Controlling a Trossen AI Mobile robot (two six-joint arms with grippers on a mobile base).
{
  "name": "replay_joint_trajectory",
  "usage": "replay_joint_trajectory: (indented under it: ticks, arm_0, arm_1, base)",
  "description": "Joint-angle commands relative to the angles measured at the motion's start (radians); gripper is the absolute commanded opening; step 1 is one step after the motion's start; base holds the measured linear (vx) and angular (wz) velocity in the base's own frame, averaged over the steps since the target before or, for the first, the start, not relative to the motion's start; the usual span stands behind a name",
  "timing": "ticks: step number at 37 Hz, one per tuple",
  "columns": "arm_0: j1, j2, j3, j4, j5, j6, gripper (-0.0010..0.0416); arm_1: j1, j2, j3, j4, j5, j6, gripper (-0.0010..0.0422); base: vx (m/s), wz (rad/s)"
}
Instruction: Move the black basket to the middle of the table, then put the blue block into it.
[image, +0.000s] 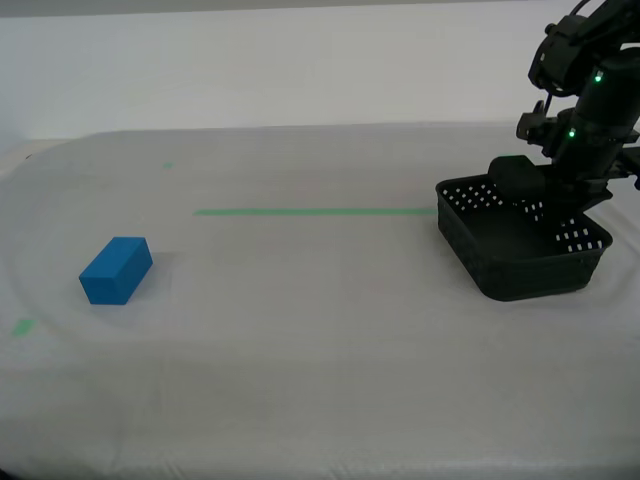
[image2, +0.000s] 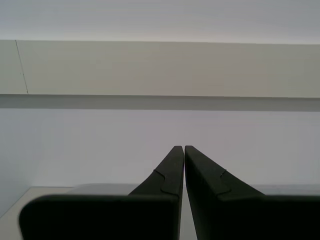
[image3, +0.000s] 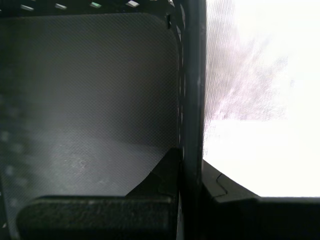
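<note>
The black basket (image: 530, 281) sits on the table (image: 300, 360) at the exterior view's right. My first gripper (image: 553, 192) reaches down over its far wall and is shut on it. In the first wrist view the basket's wall (image3: 193, 90) runs between the fingers of my first gripper (image3: 192, 167), one inside and one outside. The blue block (image: 116, 269) lies alone at the exterior view's left, far from the basket. My second gripper (image2: 184, 150) is shut and empty, facing a pale wall, and does not show in the exterior view.
A green tape line (image: 310, 211) runs across the table's middle up to the basket. Small green tape marks lie near the left front (image: 22, 326) and at the far left (image: 167, 165). Bare cloth lies between block and basket.
</note>
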Motion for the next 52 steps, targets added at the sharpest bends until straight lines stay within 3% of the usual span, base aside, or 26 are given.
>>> replay_joint_trajectory:
  ticks: [1,12,17,26,39,52]
  arm_0:
    - [0.0,-0.029,0.0,0.001,-0.012,0.005,-0.0001]
    - [0.0,-0.117,0.016,-0.046,-0.029,0.006,-0.0001]
    - [0.0,-0.161,0.024,-0.064,-0.064,0.006,-0.0001]
    - [0.001,-0.259,0.025,-0.107,-0.065,0.019,-0.0001]
    - [0.008,-0.442,0.025,-0.197,-0.068,0.139,-0.0001]
    - [0.028,-0.558,0.025,-0.262,-0.069,0.232,-0.0001]
  arm_1:
    - [0.0,0.0,0.0,0.006,-0.001,0.002,0.0]
    - [0.0,0.0,0.0,0.006,-0.001,0.002,0.0]
    - [0.0,0.0,0.0,0.006,-0.001,0.002,0.0]
    - [0.0,0.0,0.0,0.006,-0.001,0.002,0.0]
    - [0.0,0.0,0.0,0.006,-0.001,0.002,0.0]
    - [0.0,0.0,0.0,0.006,-0.001,0.002,0.0]
  base:
    - [0.0,0.0]
    - [0.0,0.0]
    - [0.0,0.0]
    - [0.0,0.0]
    - [0.0,0.0]
    - [0.0,0.0]
